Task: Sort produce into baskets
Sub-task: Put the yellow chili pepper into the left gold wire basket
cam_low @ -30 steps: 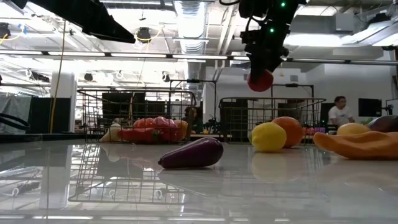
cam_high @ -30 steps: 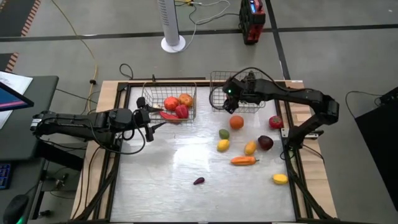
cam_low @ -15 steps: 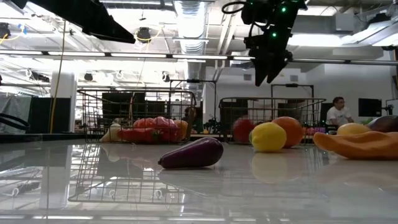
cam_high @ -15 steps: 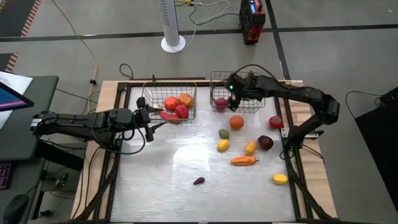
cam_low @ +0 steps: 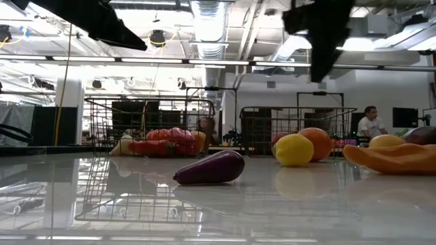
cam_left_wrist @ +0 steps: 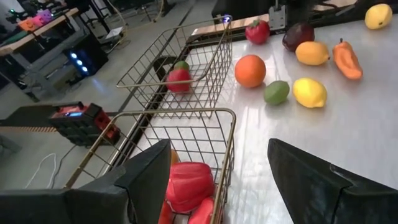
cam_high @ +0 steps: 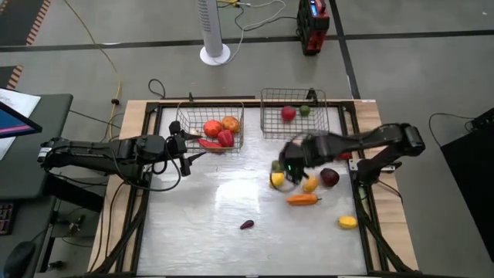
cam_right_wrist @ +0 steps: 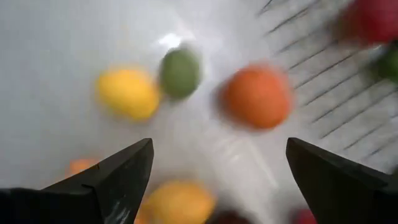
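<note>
My right gripper (cam_high: 290, 168) is open and empty above the loose produce; its wrist view (cam_right_wrist: 219, 146) looks down on an orange (cam_right_wrist: 257, 96), a green lime (cam_right_wrist: 180, 73) and a yellow lemon (cam_right_wrist: 129, 93). The right wire basket (cam_high: 268, 116) holds a red piece (cam_high: 288, 113) and a green piece (cam_high: 305, 110). The left wire basket (cam_high: 184, 127) holds red and orange pieces (cam_high: 218, 130). My left gripper (cam_high: 186, 152) waits open beside the left basket's near side. A purple eggplant (cam_high: 246, 225) lies alone toward the near edge.
More produce lies on the table's right half: an orange pepper (cam_high: 302, 199), a yellow-orange piece (cam_high: 310, 184), a dark purple piece (cam_high: 329, 177) and a yellow piece (cam_high: 347, 222). A raised black metal frame (cam_high: 139, 193) runs around the table. The near left of the table is bare.
My right gripper has opened above the right basket and let go of a red piece, which has dropped into the basket and lies there. The gripper has then gone toward the table's near edge, away from the basket, to above the loose produce.
</note>
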{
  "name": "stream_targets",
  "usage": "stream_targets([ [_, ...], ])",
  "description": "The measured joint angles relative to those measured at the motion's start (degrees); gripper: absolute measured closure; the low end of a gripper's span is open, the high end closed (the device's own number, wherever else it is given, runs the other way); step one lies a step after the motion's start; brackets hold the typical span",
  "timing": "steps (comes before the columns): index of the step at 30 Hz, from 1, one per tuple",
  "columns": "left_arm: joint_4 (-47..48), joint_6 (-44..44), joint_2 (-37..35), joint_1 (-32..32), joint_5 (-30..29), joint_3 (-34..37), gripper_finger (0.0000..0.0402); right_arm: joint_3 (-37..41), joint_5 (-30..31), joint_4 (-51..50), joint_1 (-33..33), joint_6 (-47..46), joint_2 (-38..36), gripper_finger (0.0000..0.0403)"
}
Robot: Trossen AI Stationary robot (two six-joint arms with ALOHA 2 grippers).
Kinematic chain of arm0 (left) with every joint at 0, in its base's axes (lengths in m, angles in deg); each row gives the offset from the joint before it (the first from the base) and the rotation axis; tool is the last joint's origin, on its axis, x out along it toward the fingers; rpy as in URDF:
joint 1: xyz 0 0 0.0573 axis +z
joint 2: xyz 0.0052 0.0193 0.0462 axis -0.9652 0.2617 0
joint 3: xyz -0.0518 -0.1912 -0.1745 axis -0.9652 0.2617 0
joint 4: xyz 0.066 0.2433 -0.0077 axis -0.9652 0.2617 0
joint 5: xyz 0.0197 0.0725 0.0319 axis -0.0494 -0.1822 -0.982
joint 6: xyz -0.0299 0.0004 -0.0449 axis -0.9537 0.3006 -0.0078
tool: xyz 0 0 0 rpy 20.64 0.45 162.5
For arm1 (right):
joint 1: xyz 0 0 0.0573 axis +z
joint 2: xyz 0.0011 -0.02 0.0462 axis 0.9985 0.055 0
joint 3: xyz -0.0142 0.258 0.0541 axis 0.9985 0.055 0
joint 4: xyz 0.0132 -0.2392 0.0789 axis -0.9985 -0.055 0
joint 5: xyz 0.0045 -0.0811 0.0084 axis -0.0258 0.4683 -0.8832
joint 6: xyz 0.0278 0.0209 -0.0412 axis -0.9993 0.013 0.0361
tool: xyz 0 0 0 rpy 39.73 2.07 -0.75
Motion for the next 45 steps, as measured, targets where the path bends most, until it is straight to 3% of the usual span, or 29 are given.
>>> stream_targets([
  [4, 0.0, -0.7, 0.0, 0.0, 0.3, 0.0, 0.0145, 5.7, -8.6, 1.1, 4.0, -7.3, 0.0, 0.0016],
  [8, 0.1, -1.7, 0.0, 0.0, 0.4, 0.0, 0.0145, 11.1, -12.8, 8.4, 10.2, -8.6, 0.1, 0.0026],
  [14, 0.3, -1.6, 0.0, 0.0, 0.4, 0.0, 0.0145, 14.6, -11.4, 24.7, 17.3, -9.2, 0.8, 0.0045],
  [27, 0.4, -1.5, 0.0, 0.0, 0.4, 0.0, 0.0145, 15.4, -9.6, 26.0, 19.0, -4.9, 14.6, 0.0097],
  [32, 0.4, -1.3, 0.0, 0.0, 0.3, 0.0, 0.0145, 15.3, -9.6, 25.4, 19.0, -4.8, 14.9, 0.0141],
  [40, 0.4, -1.3, 0.0, 0.0, 0.2, 0.0, 0.0145, 15.4, -9.5, 23.3, 18.4, -4.8, 10.2, 0.0268],
  [45, 0.4, -1.3, 0.0, 0.0, 0.2, 0.0, 0.0145, 10.7, -8.6, 19.1, 16.3, -3.7, 7.0, 0.0290],
])
